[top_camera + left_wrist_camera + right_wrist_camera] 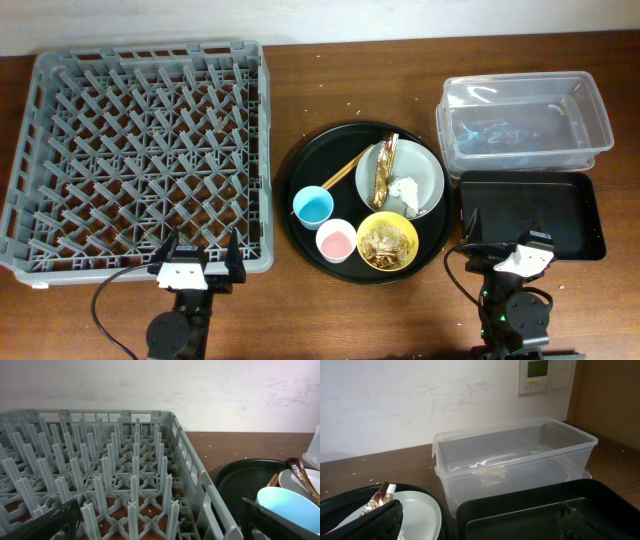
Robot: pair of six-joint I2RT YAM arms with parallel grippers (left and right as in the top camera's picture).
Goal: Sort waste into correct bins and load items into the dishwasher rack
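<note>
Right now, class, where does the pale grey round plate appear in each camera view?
Overhead: plate right of centre, on the round black tray.
Left wrist: plate at the far right edge, beyond the light-blue cup.
Right wrist: plate in the bottom left corner.
Shared landmark: the gold foil wrapper lying on the plate, visible in all three.

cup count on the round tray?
2. The light-blue cup is on the left side of the round black tray. The pink cup is next to it, nearer the robot, beside the yellow bowl. None appear hidden.
</note>
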